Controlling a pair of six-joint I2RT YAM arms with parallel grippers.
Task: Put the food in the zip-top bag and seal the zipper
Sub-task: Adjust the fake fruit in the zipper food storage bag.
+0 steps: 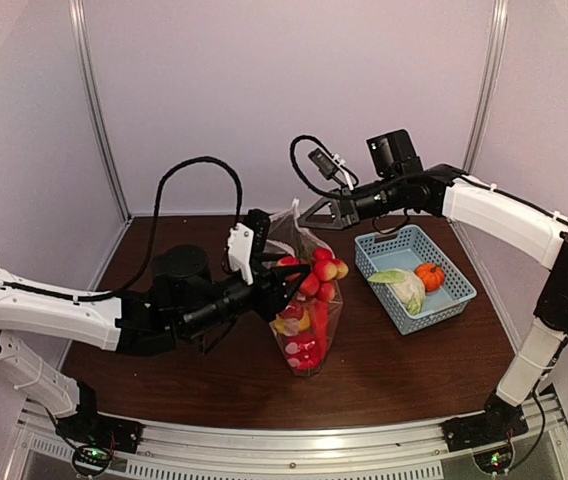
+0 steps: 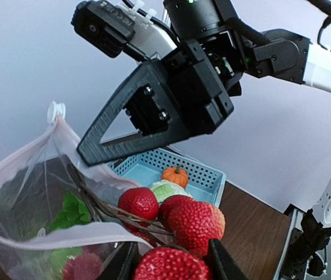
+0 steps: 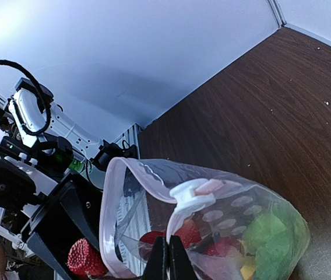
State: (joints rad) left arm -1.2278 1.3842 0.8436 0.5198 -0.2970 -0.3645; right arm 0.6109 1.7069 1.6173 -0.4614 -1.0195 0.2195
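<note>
The clear zip-top bag [image 1: 314, 315] hangs upright at mid-table, mouth open, with green, yellow and red food inside. My right gripper [image 1: 307, 216] is shut on the bag's rim just below the white zipper slider [image 3: 197, 192]; its closed fingertips [image 3: 168, 259] pinch the pink zipper strip [image 3: 110, 221]. My left gripper [image 2: 171, 265] is shut on a bunch of red toy berries [image 2: 194, 224] on twigs, held at the bag's mouth [image 2: 49, 239]. In the top view the bunch [image 1: 322, 268] sits at the bag's upper edge, in front of my left gripper [image 1: 282, 288].
A light-blue mesh basket [image 1: 454, 300] stands right of the bag and holds a small orange pumpkin [image 1: 429, 276] and a pale cabbage [image 1: 400, 287]. Both also show in the left wrist view, the pumpkin [image 2: 175, 175] behind the berries. White walls enclose the brown table.
</note>
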